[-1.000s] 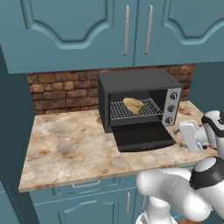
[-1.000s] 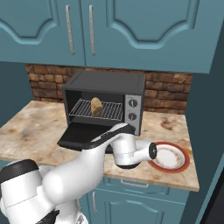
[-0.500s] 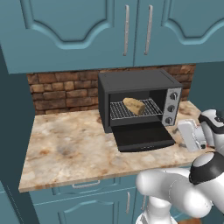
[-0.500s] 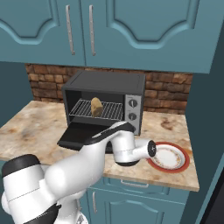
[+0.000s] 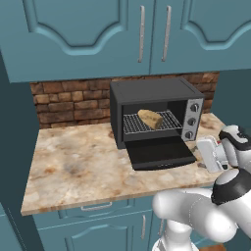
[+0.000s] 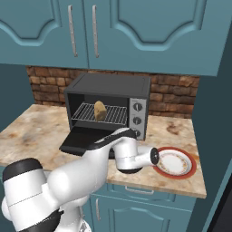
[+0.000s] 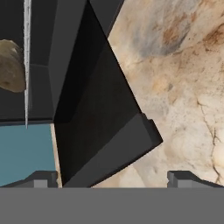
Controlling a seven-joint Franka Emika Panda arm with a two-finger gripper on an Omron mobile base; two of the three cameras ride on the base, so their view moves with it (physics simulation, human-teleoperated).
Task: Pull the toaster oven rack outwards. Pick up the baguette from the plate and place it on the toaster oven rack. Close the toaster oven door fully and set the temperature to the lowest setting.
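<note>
We see the tool [image 7: 113,177] open and empty, its tips cut off at 6 o'clock, before the lowered toaster oven door [image 7: 98,127], the baguette [image 7: 11,65] half hidden at 9 o'clock.

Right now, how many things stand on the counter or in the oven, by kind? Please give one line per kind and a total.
Toaster oven: 1, door folded down open
Oven rack: 1
Baguette: 1, lying on the rack
Plate: 1, bare, white with an orange-red rim
Total: 4
</note>
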